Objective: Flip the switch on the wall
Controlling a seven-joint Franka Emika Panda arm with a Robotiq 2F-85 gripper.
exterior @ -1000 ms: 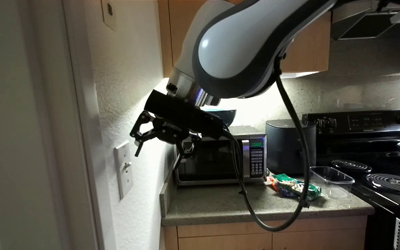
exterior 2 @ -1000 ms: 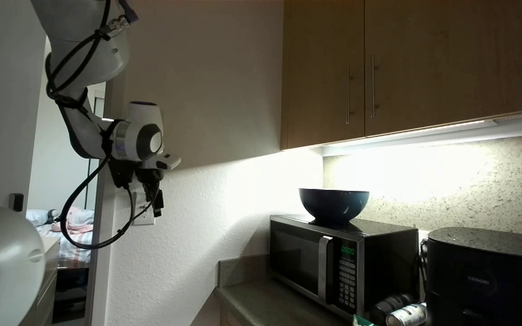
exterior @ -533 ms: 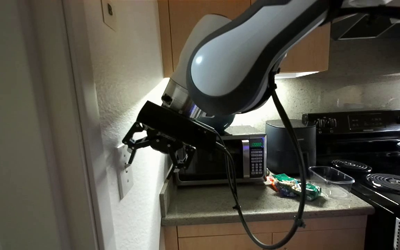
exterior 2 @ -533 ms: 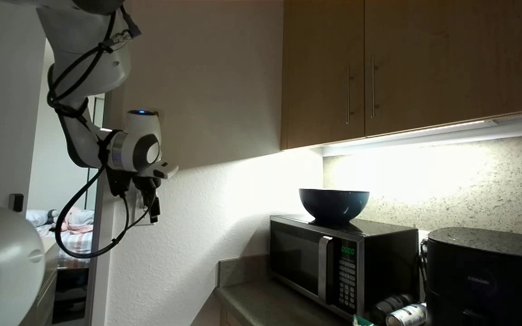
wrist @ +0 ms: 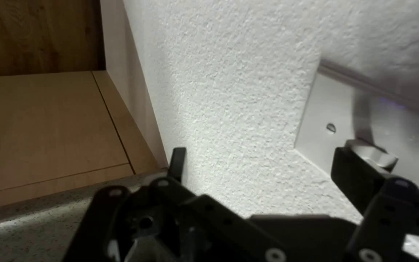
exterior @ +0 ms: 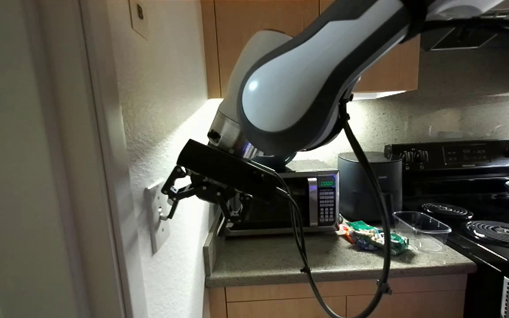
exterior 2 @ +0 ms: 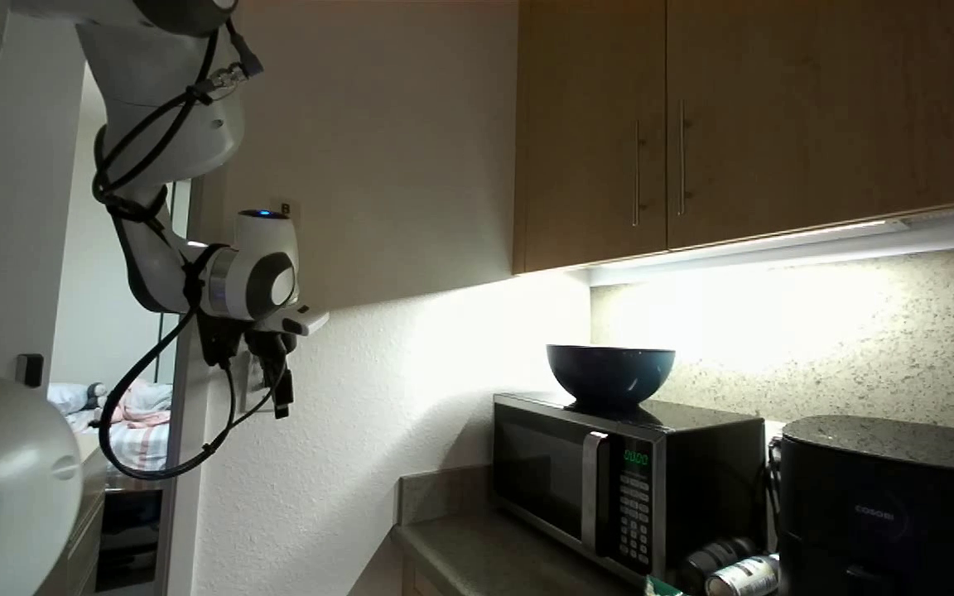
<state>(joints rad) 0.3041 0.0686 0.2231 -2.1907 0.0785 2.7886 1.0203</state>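
Observation:
The switch [exterior: 160, 236] is a white upright plate on the white wall [exterior: 161, 79]. Its toggle [exterior: 162, 216] appears tilted downward. My gripper [exterior: 199, 220] is open and empty, tilted, with one fingertip right at the toggle and the other out to the side, away from the plate. In the wrist view, the right-hand finger of the gripper [wrist: 259, 154] overlaps the white toggle [wrist: 375, 153] and hides part of the switch plate [wrist: 340, 109]; contact cannot be told for sure. In an exterior view the arm and gripper partly cover the switch [exterior 2: 258, 403].
A door frame [exterior: 104, 176] stands beside the switch. A smaller pale plate [exterior: 138, 17] is higher on the wall. A microwave [exterior: 263, 203] sits on the counter [exterior: 281, 260] below and beyond the gripper, with a dark bowl [exterior 2: 609, 377] on top. Wooden cabinets [exterior 2: 593, 124] hang above.
My gripper has moved down and toward the wall, then slightly back off it and lower. The toggle pointed up one second ago and now appears tilted down. The gripper has stayed open.

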